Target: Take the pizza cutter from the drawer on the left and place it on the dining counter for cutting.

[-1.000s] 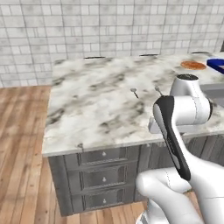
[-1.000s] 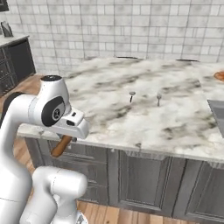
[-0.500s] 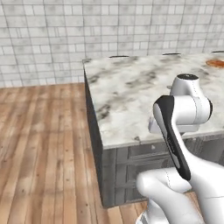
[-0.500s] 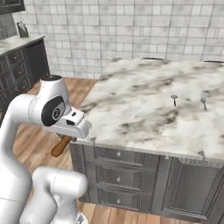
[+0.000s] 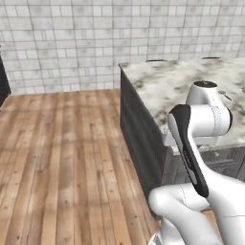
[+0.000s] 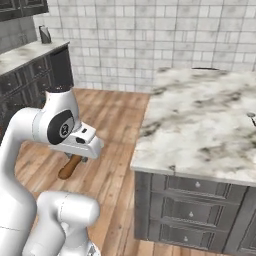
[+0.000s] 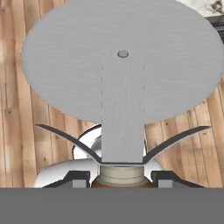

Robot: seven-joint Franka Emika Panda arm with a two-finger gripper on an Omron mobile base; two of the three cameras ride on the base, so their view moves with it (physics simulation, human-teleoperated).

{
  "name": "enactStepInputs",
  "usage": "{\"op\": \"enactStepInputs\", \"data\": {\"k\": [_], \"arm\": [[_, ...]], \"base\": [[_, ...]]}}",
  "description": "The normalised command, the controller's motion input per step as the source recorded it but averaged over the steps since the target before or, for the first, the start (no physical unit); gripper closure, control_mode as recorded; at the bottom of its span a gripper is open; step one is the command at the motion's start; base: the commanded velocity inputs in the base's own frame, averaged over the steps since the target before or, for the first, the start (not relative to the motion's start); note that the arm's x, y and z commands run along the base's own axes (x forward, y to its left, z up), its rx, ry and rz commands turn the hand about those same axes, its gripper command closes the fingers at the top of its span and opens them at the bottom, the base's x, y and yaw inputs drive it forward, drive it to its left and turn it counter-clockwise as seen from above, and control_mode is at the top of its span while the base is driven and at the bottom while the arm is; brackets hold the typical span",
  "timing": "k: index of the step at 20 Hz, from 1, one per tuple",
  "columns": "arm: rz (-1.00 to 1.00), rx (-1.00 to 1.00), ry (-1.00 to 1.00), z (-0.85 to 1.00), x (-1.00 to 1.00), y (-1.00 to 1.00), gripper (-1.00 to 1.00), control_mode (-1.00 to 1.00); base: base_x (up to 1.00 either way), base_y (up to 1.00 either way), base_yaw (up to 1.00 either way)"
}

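My gripper hangs low over the wooden floor, left of the dining counter, and is shut on the pizza cutter, whose orange-brown handle sticks out below the hand. In the hand view the pizza cutter's round grey blade spreads wide above the gripper, and the handle's top shows between the dark fingertips. The dining counter is white marble with grey veins on a dark base. Shut drawers with small silver knobs line its near side; I cannot tell which one the cutter came from.
Wooden floor stretches left of the island toward a grey tiled wall. A narrower marble worktop over dark cabinets runs along the far left, with a dark item on it. A small metal object stands on the island.
The whole picture has shifted: the cameras moved with the base, so the island slid to the right and more floor shows. The arm keeps its pose with the cutter held.
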Motion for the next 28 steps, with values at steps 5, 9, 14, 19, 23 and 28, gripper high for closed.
{"op": "enactStepInputs", "data": {"k": [5, 9, 14, 19, 23, 28], "arm": [[0.00, 0.00, 0.00, 0.00, 0.00, 0.00, 1.00, 1.00], [0.00, 0.00, 0.00, 0.00, 0.00, 0.00, 1.00, 1.00], [0.00, 0.00, 0.00, 0.00, 0.00, 0.00, 1.00, 1.00], [0.00, 0.00, 0.00, 0.00, 0.00, 0.00, 1.00, 1.00], [0.00, 0.00, 0.00, 0.00, 0.00, 0.00, 1.00, 1.00], [0.00, 0.00, 0.00, 0.00, 0.00, 0.00, 1.00, 1.00]], "base": [[0.22, 1.00, 0.00], [0.57, 1.00, -0.01], [1.00, 0.65, -0.06], [1.00, 0.15, -0.08], [1.00, 0.28, -0.06], [1.00, 0.58, -0.02]]}}
